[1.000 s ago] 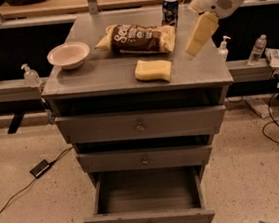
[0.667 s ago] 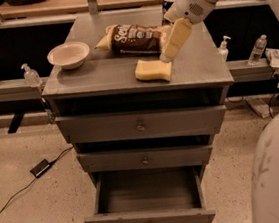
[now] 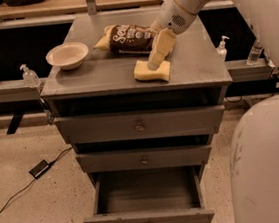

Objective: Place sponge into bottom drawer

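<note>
The pale yellow sponge (image 3: 152,72) lies on top of the grey cabinet (image 3: 95,78), right of centre near the front edge. My gripper (image 3: 155,61) reaches down from the upper right and its tip is still several centimetres above the sponge's top. The bottom drawer (image 3: 149,218) is pulled out and open, with nothing visible inside. The two shallower drawers above it are partly open.
A brown chip bag (image 3: 128,38) lies just behind the sponge. A white bowl (image 3: 67,55) sits at the cabinet's left. Small bottles (image 3: 29,76) stand on side rails left and right. A cable and small black box (image 3: 38,169) lie on the floor at left. My arm's body fills the lower right.
My gripper has moved left and down from beside the chip bag's right end to above the sponge. The sponge and drawer have not moved.
</note>
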Motion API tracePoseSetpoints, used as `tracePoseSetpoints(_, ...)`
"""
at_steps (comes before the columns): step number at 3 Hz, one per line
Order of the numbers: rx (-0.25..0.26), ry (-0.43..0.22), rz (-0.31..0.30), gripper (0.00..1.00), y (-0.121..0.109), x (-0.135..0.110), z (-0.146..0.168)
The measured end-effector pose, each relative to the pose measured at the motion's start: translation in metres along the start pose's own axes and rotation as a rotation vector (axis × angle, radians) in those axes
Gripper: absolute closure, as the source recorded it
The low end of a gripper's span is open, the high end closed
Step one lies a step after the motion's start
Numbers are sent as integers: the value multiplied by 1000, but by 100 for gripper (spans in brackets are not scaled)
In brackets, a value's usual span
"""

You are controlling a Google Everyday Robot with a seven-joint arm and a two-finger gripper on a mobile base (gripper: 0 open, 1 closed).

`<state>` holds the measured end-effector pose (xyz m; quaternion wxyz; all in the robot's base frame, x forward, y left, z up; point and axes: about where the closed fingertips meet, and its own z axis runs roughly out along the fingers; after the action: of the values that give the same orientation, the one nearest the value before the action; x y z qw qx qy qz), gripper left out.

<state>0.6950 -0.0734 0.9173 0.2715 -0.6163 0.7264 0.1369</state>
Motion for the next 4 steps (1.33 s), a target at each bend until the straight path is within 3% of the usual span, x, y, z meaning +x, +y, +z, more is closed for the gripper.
tracePoseSetpoints(2, -42, 176, 30, 0, -7, 36, 64)
tracePoseSetpoints(3, -25, 221, 51, 18, -15, 49, 78)
tracePoseSetpoints(4, -26, 228, 53, 49, -16, 51, 84)
